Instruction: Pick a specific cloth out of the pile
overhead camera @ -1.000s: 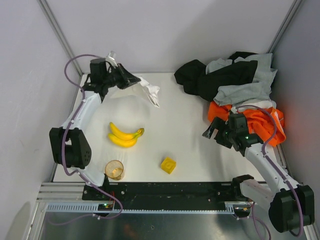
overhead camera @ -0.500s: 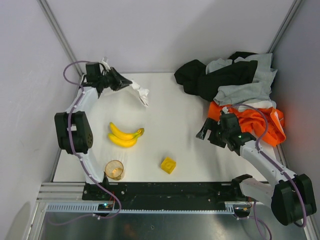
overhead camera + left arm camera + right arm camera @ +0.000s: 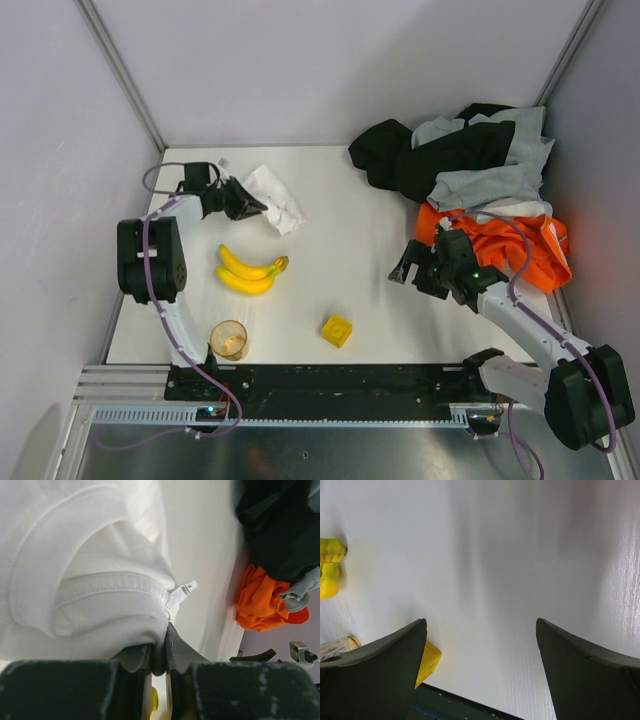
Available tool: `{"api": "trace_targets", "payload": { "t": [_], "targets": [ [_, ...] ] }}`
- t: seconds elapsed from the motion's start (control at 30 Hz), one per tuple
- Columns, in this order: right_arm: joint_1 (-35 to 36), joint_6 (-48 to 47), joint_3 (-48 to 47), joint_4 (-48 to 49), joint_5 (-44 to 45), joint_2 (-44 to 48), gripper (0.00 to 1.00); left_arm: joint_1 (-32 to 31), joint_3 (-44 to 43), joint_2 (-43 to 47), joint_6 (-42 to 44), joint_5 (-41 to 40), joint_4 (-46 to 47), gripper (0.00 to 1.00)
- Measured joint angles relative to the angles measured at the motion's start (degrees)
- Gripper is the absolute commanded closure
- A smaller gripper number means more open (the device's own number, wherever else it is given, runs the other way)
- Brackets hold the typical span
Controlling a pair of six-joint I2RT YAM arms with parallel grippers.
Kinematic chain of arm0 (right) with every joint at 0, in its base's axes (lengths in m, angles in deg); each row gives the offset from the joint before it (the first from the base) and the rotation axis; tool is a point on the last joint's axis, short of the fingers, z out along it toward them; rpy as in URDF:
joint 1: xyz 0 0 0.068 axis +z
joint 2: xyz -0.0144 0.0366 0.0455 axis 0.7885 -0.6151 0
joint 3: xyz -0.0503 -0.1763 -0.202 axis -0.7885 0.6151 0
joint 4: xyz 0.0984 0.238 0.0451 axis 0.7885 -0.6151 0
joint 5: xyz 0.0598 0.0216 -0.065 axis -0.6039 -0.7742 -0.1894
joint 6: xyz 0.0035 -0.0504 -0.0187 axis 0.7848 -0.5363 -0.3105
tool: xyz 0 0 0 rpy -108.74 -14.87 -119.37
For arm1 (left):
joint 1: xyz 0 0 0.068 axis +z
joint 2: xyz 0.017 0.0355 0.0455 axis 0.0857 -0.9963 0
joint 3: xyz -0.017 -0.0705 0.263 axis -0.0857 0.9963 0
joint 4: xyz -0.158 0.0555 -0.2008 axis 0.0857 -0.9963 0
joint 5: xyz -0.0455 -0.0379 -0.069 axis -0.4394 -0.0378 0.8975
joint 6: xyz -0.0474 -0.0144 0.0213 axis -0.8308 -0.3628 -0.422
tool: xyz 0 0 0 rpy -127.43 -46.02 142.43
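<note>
While it rests near the table's (image 3: 345, 225) far-left edge, cloth (image 3: 277, 196): pinched in left gripper's (image 3: 261, 208) closed fingers.
Right gripper (image 3: 405, 263): fingers wide over open mid-table.
Pile (image 3: 470, 165): far-right corner, well apart.

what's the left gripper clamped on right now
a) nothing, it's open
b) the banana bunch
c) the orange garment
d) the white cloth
D: in the left wrist view the left gripper is shut on a hemmed fold of the white cloth.

Overhead downward, wrist views close, sharing table (image 3: 360, 230)
</note>
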Motion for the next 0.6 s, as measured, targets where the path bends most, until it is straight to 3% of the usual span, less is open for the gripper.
{"api": "trace_targets", "payload": {
  "t": [0.3, 0.6],
  "targets": [
    [0.96, 0.66, 1.27, 0.11, 0.17, 0.24, 0.06, 0.5, 10.03, 1.6, 2.29, -1.44, 0.46, 0.91],
    [1.6, 1.53, 2.14, 0.04, 1.11, 1.22, 0.06, 0.63, 14.36, 6.97, 2.49, -3.72, 0.28, 0.72]
  ]
}}
